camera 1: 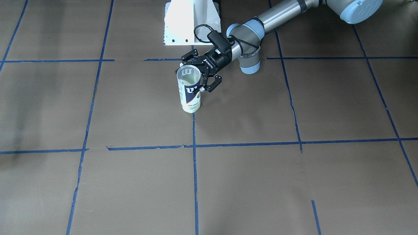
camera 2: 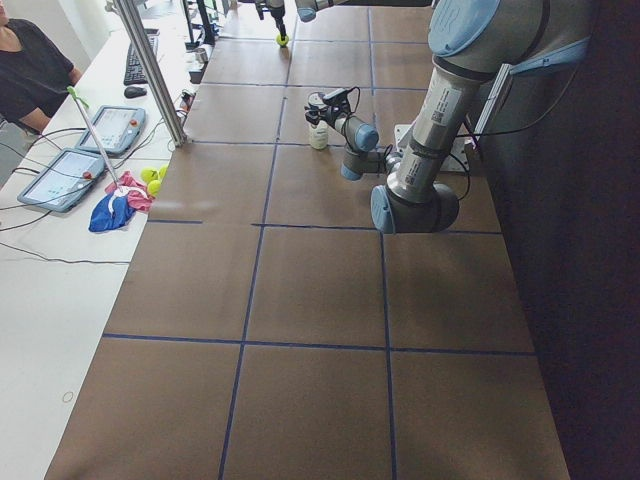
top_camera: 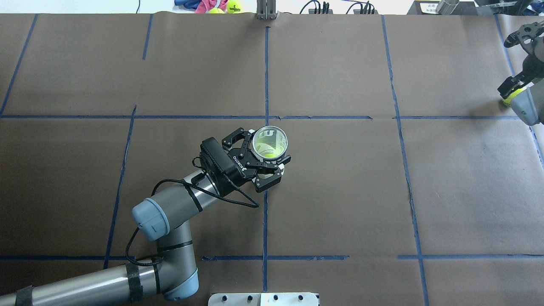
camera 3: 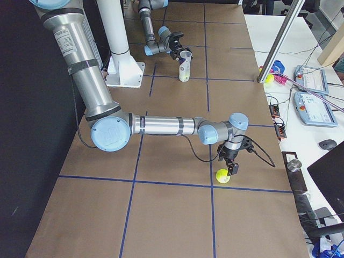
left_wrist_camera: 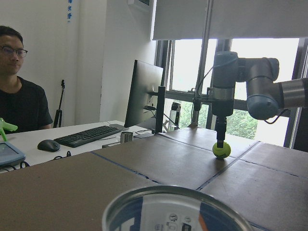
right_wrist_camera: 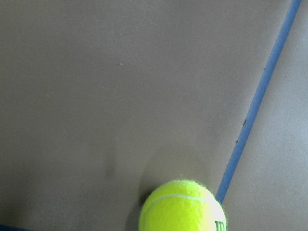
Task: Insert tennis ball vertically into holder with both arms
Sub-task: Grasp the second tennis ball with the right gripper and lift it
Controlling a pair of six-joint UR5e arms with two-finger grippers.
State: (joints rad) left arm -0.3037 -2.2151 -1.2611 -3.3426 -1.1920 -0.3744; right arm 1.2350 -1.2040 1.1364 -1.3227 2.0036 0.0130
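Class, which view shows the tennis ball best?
The right wrist-mounted view: the tennis ball is close up, fuzz and seam clear, though cut by the bottom edge. Exterior right and left wrist-mounted show it small but whole; overhead shows a sliver at its edge, exterior left a far speck; front-facing misses it.

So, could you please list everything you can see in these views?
table: one, brown with blue tape, before the robot
tennis ball: one, yellow-green, under the right gripper
holder: one, clear with navy label, upright mid-table
spare balls: at least two, yellow-green, side desk
cloth: one, pink and blue, side desk
tablets: two, grey, side desk
operator: one, black shirt, at the side desk
left gripper: one, black, straddling the holder
right gripper: one, black, above the tennis ball
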